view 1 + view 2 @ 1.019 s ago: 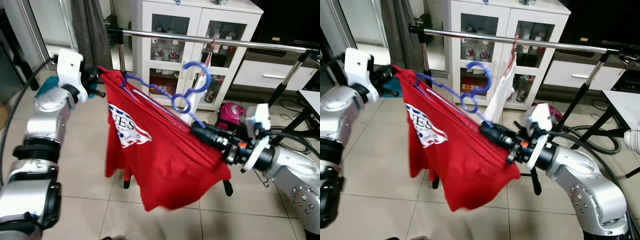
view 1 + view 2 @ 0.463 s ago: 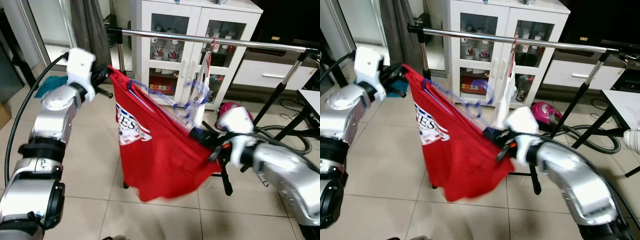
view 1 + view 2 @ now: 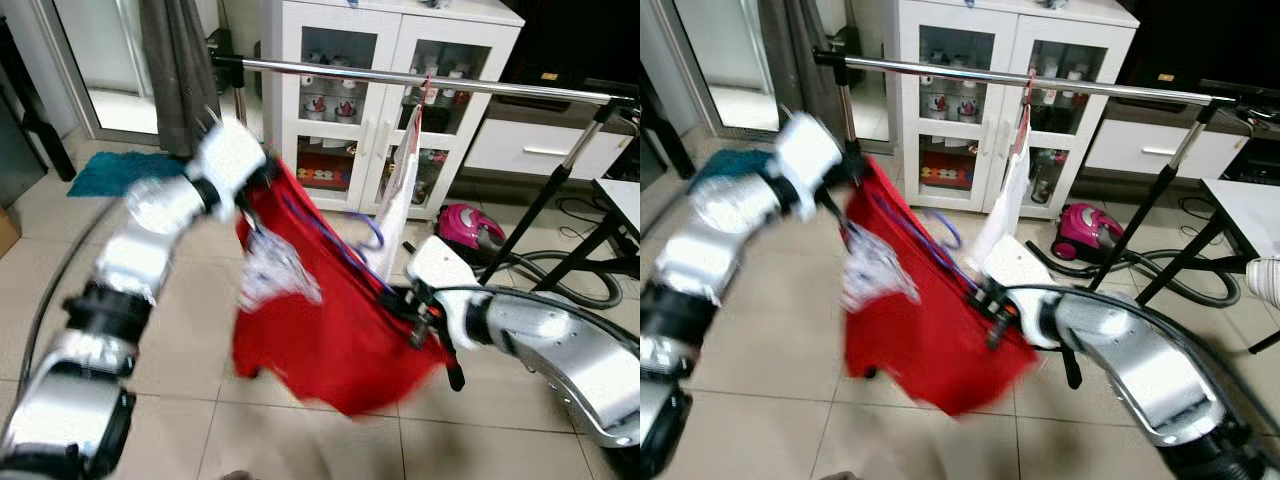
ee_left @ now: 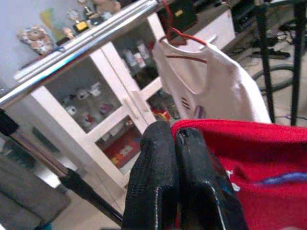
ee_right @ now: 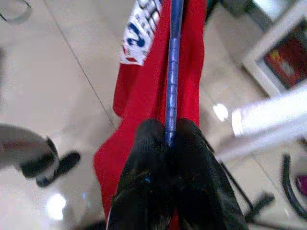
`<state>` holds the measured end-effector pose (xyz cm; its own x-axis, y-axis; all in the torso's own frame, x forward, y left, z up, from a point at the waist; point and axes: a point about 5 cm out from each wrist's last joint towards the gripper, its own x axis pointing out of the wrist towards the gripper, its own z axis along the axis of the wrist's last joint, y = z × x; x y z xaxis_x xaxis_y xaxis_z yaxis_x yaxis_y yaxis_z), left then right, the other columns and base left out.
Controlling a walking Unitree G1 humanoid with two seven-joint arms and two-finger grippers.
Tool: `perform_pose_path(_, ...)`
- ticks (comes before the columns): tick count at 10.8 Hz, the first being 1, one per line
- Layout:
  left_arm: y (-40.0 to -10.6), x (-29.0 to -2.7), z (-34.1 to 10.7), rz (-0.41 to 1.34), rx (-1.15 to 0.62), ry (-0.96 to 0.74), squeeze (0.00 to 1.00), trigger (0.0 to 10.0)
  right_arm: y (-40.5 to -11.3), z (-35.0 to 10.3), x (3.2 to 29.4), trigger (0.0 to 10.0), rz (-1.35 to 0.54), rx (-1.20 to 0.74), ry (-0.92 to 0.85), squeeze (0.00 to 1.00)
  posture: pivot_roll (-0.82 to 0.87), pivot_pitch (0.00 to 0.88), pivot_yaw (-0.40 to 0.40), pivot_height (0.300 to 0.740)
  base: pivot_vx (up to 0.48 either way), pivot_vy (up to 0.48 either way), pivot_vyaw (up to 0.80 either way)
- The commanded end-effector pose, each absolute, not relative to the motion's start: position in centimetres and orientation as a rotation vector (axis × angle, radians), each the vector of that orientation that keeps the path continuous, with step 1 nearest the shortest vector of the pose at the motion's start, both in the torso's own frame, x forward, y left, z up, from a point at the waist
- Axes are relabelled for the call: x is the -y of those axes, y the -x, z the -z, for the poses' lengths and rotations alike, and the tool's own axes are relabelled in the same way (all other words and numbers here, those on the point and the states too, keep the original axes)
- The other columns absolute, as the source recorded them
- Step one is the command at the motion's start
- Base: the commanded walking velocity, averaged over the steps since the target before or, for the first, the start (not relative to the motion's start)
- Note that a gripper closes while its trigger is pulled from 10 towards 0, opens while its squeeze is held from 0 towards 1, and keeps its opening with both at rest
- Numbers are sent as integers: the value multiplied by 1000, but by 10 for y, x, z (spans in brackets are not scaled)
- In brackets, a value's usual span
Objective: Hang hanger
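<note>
Nearest the head camera, the right gripper (image 5: 169, 143) is closed on the blue hanger (image 5: 172, 72), its two black fingers (image 5: 144, 163) pinching the ribbed plastic bar where it runs along the red shirt (image 3: 340, 340). The shirt is a soft knit, bunched and sagging between both arms above the pale glossy floor tiles (image 3: 200, 440). It carries a white printed patch with blue lettering (too blurred to read in the head views; the right wrist view shows a white-and-blue print (image 5: 139, 33) with large characters I cannot make out).

Further up and to the robot's left, the left gripper (image 4: 175, 143) has its textured black fingers (image 4: 153, 172) pressed together on a fold of the shirt's upper edge. The silver left arm is smeared by motion blur.

The hanger's curved hook (image 3: 370, 232) pokes out above the fabric, below the rail and not hooked on it.

Behind, a round chrome clothes rail (image 3: 420, 80) spans the scene on black-jointed metal legs. A white garment (image 3: 400, 200) hangs from it on a red hanger (image 4: 175, 36). Near the rail's foot lie a pink vacuum cleaner (image 3: 462, 225) and its grey hose (image 3: 560, 290).

Farthest back stands a white cabinet (image 3: 390, 30) with glass doors, small items on its shelves.
</note>
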<state>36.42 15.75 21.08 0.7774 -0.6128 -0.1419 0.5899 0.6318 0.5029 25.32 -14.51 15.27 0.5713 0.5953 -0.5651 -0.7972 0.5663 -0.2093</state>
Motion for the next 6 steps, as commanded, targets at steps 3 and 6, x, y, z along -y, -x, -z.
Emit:
perform_pose_path(3,-345,-122,-206,848,63,-632,0,0,-248,-140,153,0,-842,-591,545,0,-52,0,-68,740,0,0,0)
perform_pose_path(6,-357,-175,-173,587,-138,-901,0,0,-238,-159,177,0,-909,-589,500,0,-52,0,-68,740,0,0,0)
